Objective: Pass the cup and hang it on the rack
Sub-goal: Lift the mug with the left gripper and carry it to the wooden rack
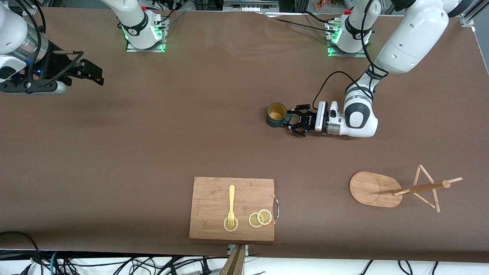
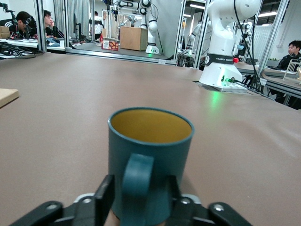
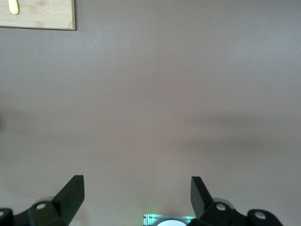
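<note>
The cup (image 1: 276, 114), dark teal with a mustard-yellow inside, stands upright on the brown table near the middle. Its handle (image 2: 137, 176) faces my left gripper (image 1: 287, 120), which lies low over the table. In the left wrist view the left gripper (image 2: 140, 200) has one finger (image 2: 104, 197) on each side of the cup's (image 2: 150, 146) handle. The rack (image 1: 367, 187), a light wooden mug tree with an oval base, stands nearer the front camera toward the left arm's end. My right gripper (image 1: 94, 75) waits open and empty in the air over the right arm's end (image 3: 137, 194).
A rectangular wooden cutting board (image 1: 214, 194) lies near the table's front edge, with a yellow fork (image 1: 231, 201) and lemon slices (image 1: 260, 218) on it. Both arm bases (image 1: 142, 30) stand along the edge farthest from the front camera. Cables hang below the front edge.
</note>
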Robot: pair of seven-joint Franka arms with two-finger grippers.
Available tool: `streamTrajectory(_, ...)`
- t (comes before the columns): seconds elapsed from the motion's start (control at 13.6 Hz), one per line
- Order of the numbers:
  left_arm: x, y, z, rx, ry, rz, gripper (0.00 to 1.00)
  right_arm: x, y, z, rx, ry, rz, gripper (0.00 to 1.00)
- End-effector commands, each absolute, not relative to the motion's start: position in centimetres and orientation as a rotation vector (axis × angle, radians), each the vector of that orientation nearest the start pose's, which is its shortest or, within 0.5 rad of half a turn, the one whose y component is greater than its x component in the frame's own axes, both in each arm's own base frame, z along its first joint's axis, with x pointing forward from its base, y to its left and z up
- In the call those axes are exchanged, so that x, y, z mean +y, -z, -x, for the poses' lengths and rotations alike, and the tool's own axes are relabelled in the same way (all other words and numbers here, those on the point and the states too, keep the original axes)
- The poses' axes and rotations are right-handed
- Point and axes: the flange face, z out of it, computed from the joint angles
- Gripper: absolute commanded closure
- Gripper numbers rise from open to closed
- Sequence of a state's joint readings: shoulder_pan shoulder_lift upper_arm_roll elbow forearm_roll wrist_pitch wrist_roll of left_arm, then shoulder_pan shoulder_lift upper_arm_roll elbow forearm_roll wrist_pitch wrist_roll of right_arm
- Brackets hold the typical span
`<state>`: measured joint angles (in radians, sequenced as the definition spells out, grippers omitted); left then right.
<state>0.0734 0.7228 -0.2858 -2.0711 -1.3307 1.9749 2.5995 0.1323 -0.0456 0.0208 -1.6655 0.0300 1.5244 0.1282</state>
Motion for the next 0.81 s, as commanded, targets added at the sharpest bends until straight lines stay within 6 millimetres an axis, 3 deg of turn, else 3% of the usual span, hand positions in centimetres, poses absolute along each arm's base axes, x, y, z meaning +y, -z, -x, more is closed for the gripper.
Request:
streamTrajectory(0.0,-17.8,-7.7,-48.9,-1.397,-0.901,-1.268,0.88,8.1,-60.3,-51.4,-0.086,-0.112,3.154,0.00)
streamTrajectory(0.22,-17.4,-8.0,-48.9,-1.355,-0.898,-1.272,0.91,7.8,-60.4,-51.5,-0.159,-0.107,3.155,0.00)
streamTrajectory(0.37,-17.0,-9.2,-48.9,-1.258,-0.870,-1.259,0.91,7.7,-60.7,-51.6,-0.162,-0.099,3.156,0.00)
streamTrajectory(0.59,-14.6,-13.6,-50.1,-1.227,-0.814,-1.277,0.91,7.8,-61.2,-52.2,-0.167,-0.092,3.154,0.00)
streamTrajectory(0.73,-10.6,-16.9,-51.1,-1.221,-0.731,-1.315,0.91,7.7,-61.2,-53.1,-0.157,-0.083,3.153,0.00)
